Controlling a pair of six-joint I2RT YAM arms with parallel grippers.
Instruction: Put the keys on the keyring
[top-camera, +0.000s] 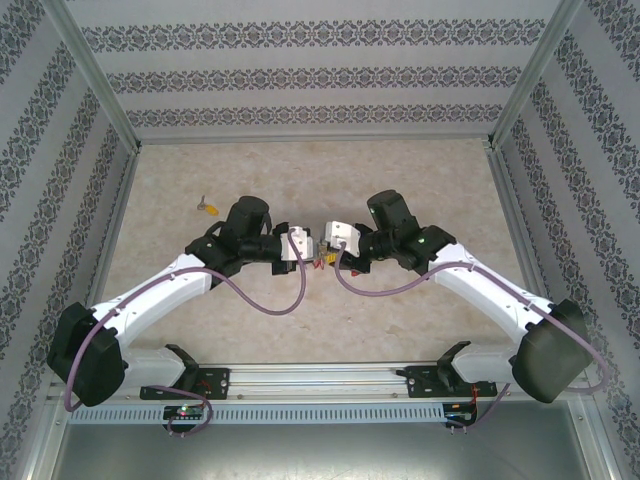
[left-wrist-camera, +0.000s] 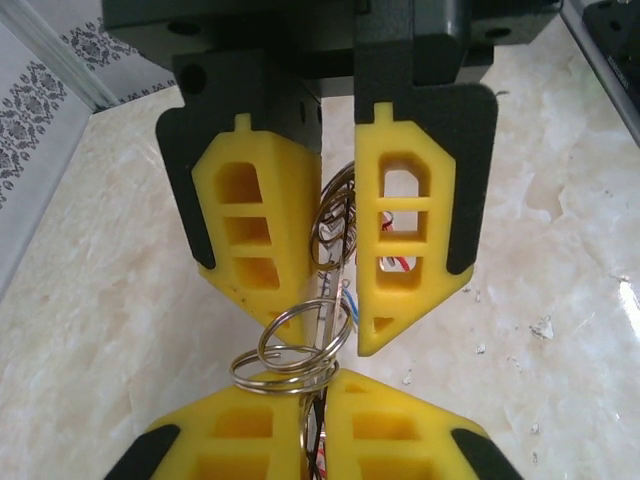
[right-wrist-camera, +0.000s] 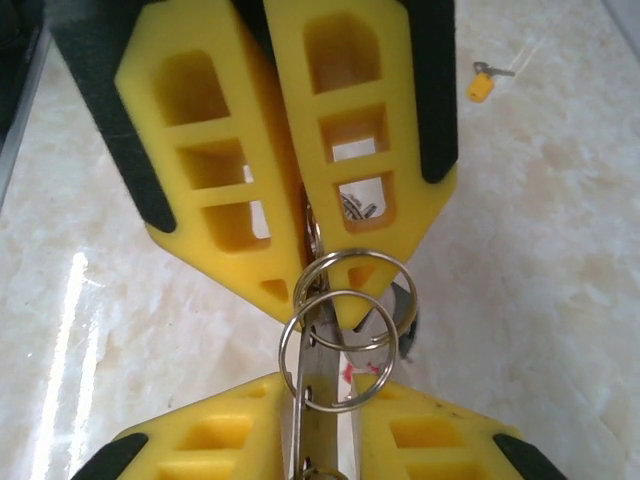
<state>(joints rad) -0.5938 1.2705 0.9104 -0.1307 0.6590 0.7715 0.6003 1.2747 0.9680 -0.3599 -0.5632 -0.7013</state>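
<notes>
Left wrist view has, nearest to the lens, the yellow ribbed fingers of the left gripper (left-wrist-camera: 318, 392), closed tight on the grey metal keyring (left-wrist-camera: 290, 362). It is a flat metal bar with separate silver split rings hung along it, held up in the air between the two arms. Just behind it the right gripper (left-wrist-camera: 327, 332) faces from the opposite side, and its yellow fingers are closed on the upper loops of the same keyring. Whether a key blade is also pinched there, I cannot tell. Beyond them is the pale marble-pattern desk (left-wrist-camera: 560, 250), and far off on it, well apart from both grippers, lies the small silver key with a yellow head (right-wrist-camera: 484, 84), not yet on the ring. I judge the step in hand is to steady the ring and prepare it for threading. To do it well, one gripper should hold the bar firm while the other lets go and fetches the key by its head. It should then bring the key's hole to the split end without twisting the loops. By count there are two grippers, one loose key and at least three ring loops; the exact number is hidden, because they overlap.
</notes>
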